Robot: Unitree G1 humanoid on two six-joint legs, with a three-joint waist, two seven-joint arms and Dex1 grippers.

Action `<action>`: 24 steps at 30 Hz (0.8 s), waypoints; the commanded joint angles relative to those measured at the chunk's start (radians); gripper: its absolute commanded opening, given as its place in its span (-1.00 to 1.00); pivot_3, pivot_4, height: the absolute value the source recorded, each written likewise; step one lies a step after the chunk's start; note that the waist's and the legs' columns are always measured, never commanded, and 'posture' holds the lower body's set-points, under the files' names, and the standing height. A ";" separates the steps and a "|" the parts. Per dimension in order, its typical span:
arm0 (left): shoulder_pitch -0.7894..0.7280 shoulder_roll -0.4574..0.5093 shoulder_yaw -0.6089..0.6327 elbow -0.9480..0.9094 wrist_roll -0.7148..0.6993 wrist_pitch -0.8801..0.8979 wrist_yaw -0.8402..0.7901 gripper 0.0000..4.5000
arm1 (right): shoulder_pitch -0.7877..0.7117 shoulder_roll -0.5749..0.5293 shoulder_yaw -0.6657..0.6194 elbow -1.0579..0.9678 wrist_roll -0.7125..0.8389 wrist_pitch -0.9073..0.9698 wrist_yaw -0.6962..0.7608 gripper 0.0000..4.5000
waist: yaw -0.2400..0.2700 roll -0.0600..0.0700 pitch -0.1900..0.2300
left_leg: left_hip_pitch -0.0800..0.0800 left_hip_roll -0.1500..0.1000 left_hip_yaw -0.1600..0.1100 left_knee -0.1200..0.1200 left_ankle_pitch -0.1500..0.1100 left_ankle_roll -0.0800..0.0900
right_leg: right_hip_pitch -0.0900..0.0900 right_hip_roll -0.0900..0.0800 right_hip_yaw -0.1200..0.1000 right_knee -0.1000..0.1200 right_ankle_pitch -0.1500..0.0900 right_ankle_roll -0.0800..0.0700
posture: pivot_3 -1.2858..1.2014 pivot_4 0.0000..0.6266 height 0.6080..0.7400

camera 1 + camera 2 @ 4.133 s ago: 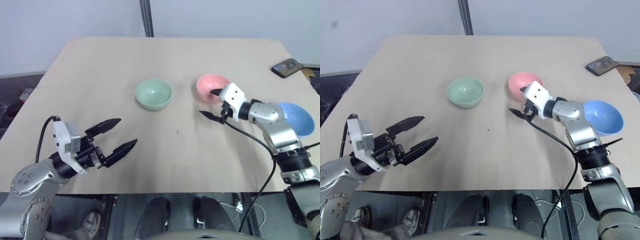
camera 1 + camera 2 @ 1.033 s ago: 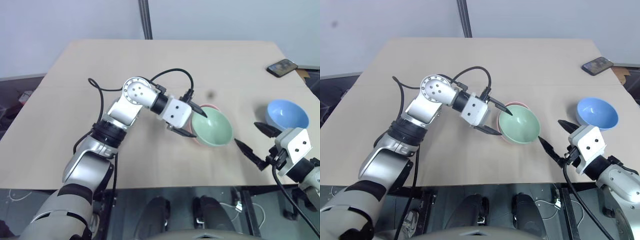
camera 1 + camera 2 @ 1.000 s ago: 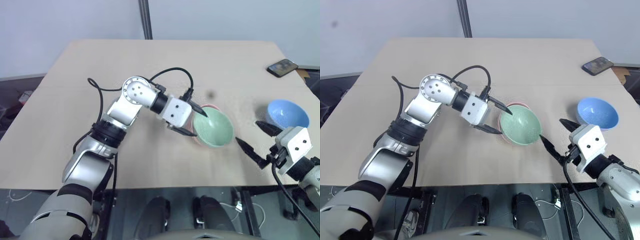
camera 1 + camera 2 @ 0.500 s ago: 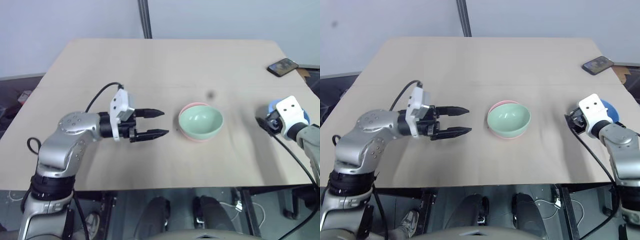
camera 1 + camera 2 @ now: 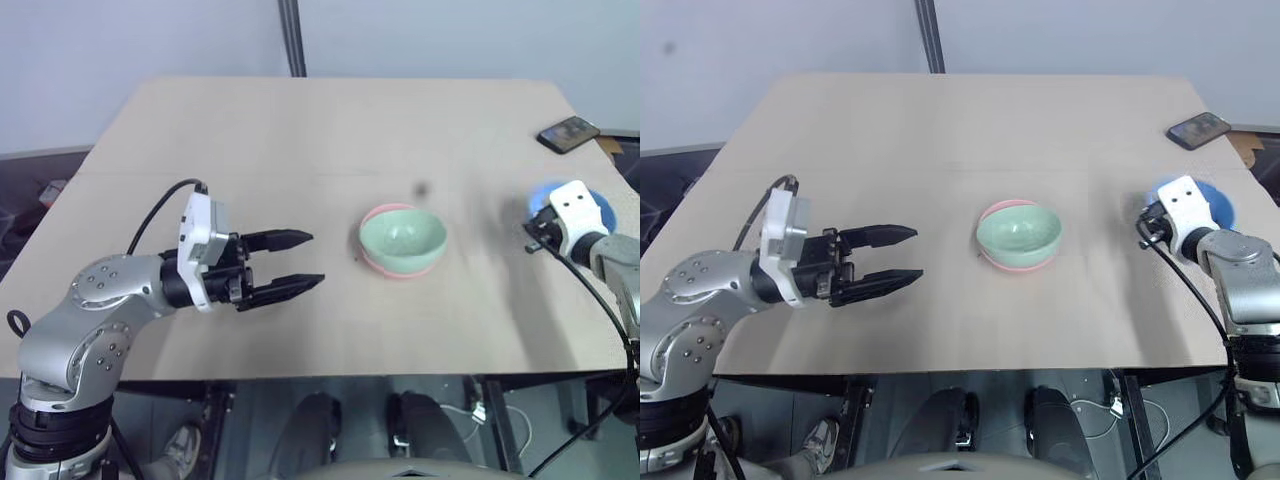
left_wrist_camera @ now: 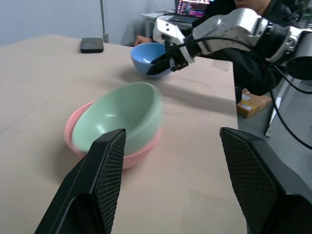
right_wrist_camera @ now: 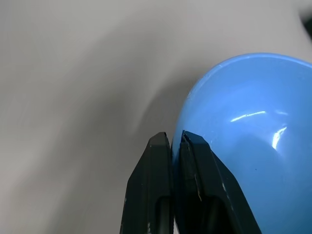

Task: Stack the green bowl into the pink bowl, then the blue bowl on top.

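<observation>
The green bowl [image 5: 402,233] is now sitting nested in the pink bowl [image 5: 380,262] at the middle of the surface [image 5: 330,130], freed from the left end effector [image 5: 296,262], which is pulling back toward the robot's left with its fingers spread and empty. At the right edge, the right end effector [image 7: 171,141], wide open a second ago, is pressing its fingers together on the rim of the blue bowl [image 7: 243,131], pinching it and lifting it off the surface. The first stacking step looks complete; the blue bowl is already being lifted. A phone [image 5: 570,132] is lying at the far right corner.
</observation>
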 commanded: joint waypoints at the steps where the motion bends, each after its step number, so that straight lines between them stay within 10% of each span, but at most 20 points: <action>1: 0.028 -0.014 0.029 -0.011 0.005 -0.048 0.036 0.46 | -0.037 0.055 -0.054 -0.326 0.274 -0.062 0.180 -0.98 | -0.004 0.000 0.000 | 0.000 0.000 0.000 0.000 0.000 0.000 | 0.000 0.000 0.000 0.000 0.000 0.000 | 0.03 -0.52 1.00; 6: 0.061 -0.028 -0.006 0.027 0.067 -0.118 0.043 0.46 | -0.115 0.121 0.040 -0.517 0.467 0.114 0.173 -0.98 | -0.003 0.000 0.000 | 0.000 0.003 -0.001 -0.002 0.000 0.000 | -0.001 0.002 -0.001 0.000 0.000 0.000 | 0.03 -0.52 1.00; 15: 0.071 -0.046 -0.008 0.016 0.087 -0.154 0.101 0.46 | -0.039 0.076 0.344 -0.314 0.196 -0.072 0.205 -0.98 | 0.003 -0.002 -0.001 | -0.001 -0.003 -0.002 -0.002 -0.001 0.001 | 0.001 -0.006 -0.002 -0.005 -0.002 -0.004 | 0.03 -0.52 1.00; 24: 0.140 -0.047 0.028 -0.044 0.085 -0.165 0.173 0.46 | -0.081 0.114 0.316 -0.265 0.164 -0.165 0.243 0.67 | 0.005 -0.002 -0.001 | -0.002 -0.002 -0.002 -0.003 -0.001 0.001 | -0.002 -0.005 -0.002 -0.004 -0.002 -0.004 | 0.03 -0.52 1.00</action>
